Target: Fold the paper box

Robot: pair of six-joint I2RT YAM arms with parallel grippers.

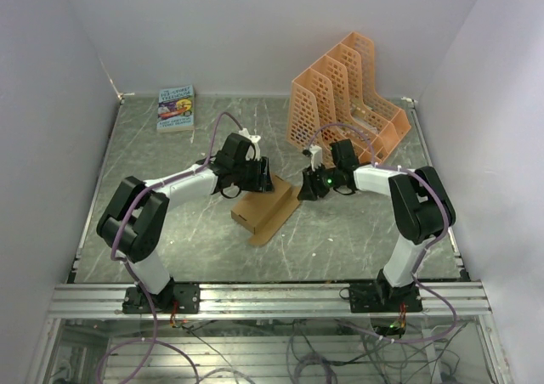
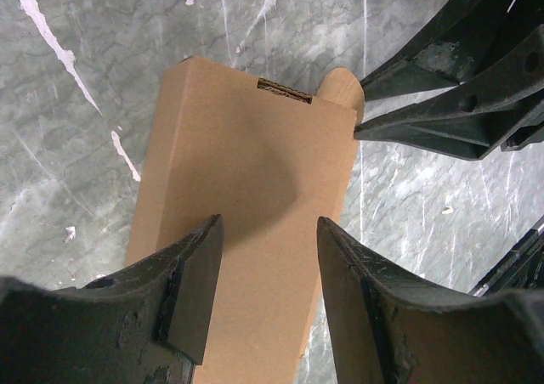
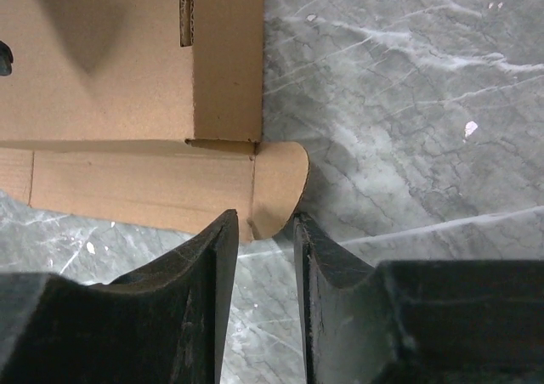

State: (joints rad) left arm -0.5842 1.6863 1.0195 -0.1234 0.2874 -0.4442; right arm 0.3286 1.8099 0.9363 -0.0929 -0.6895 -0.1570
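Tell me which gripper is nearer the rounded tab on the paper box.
Right. The right gripper has its fingertips at the rounded tab's edge. The left gripper hovers over the paper box's main panel, farther from that tab.

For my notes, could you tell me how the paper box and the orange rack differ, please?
The paper box is plain tan cardboard; the orange rack is perforated plastic. The box lies low mid-table; the rack stands tall at the far right. The box is smaller than the rack. Both rest on the table.
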